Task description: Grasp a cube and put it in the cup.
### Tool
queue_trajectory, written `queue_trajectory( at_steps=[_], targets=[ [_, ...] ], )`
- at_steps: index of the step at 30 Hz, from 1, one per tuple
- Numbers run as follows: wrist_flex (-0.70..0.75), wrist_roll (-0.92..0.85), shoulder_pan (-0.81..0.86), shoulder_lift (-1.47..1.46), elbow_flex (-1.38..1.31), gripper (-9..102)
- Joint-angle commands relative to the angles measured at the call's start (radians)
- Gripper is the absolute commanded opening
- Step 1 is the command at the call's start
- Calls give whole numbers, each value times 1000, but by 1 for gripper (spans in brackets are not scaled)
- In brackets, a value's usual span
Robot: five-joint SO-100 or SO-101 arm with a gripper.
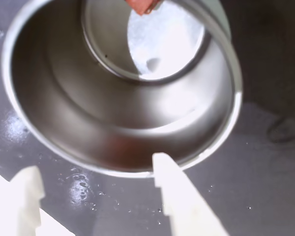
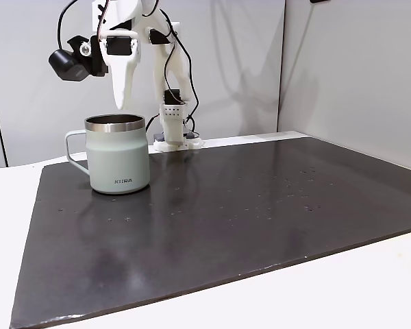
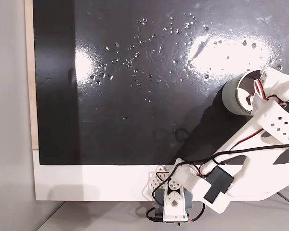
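The tool [image 1: 96, 179] hangs right over the cup [image 2: 116, 154], which stands on the dark worktop [image 2: 246, 205] near its back left corner in the front fixed view. In the wrist view its two white fingers [image 1: 179, 189] stand well apart at the near rim with nothing between them, so it grips nothing. A reddish-brown scrap at the top edge of that view, over the cup's steel mouth, is probably the cube [image 1: 142, 6]; it is cut off by the frame, and I cannot tell whether it lies on the cup's floor, rests against the wall or is in mid-fall. If it is the cube, the drop seems done or nearly so, and only the arm's retreat remains.

In the top-down fixed view the arm covers the right part of the cup's mouth. The front view hides the cup's inside.
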Motion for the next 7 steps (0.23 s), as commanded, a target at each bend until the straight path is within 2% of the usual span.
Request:
queue_trajectory(
  at_steps=[1, 7],
  targets=[
    [11, 2, -15, 71, -6, 25],
    [11, -2, -14, 66, -3, 24]
  ],
)
